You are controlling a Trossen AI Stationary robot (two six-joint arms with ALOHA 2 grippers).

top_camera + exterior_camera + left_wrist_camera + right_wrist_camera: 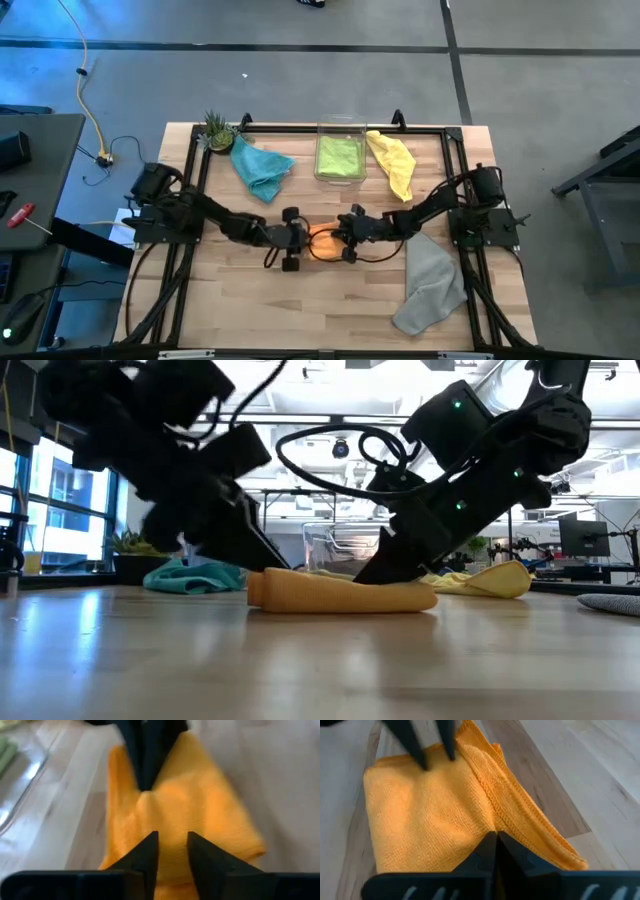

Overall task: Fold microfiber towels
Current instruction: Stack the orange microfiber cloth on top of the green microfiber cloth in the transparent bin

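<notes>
Though rumpled, orange towel (435, 815) in 2 folded layers.

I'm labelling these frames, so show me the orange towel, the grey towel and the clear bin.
orange towel (430, 815): right wrist view, middle of its folded top face.
grey towel (432, 285): high view, centre of the crumpled cloth.
clear bin (341, 124): high view, its far rim.
</notes>
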